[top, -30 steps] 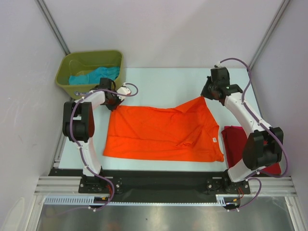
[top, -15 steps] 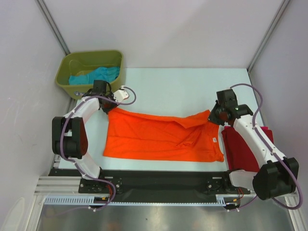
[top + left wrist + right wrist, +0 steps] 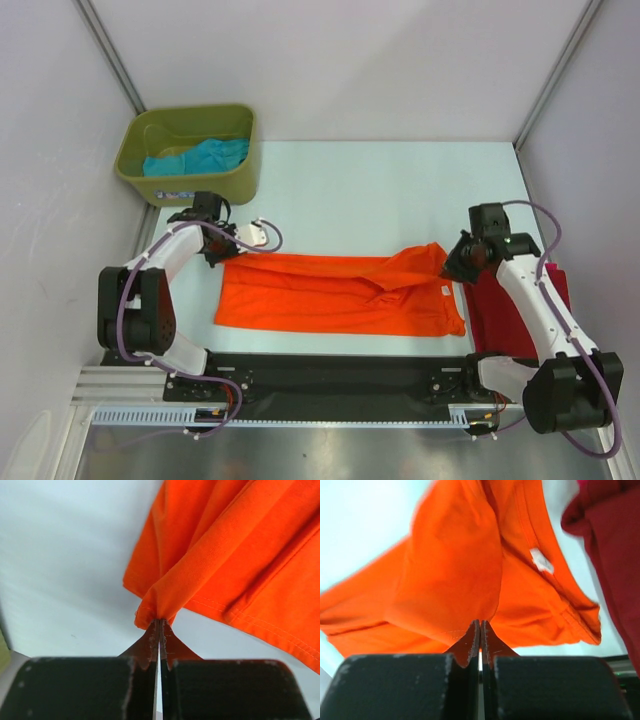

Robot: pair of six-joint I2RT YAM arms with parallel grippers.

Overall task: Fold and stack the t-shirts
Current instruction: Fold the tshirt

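Pulled far edge of orange t-shirt (image 3: 335, 298) lower in frame. Pinching its corners tight with left gripper (image 3: 216, 249), right gripper (image 3: 457, 262); forearms angled inward.

Lab cell: white panels (image 3: 330, 60), aluminium rail (image 3: 125, 382)

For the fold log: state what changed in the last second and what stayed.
The left pincer and right pincer, each shut on the far edge of the orange shirt, pulled it toward the near edge, folding the shirt into a narrower band. The dark red shirt, teal shirt and bin stayed.
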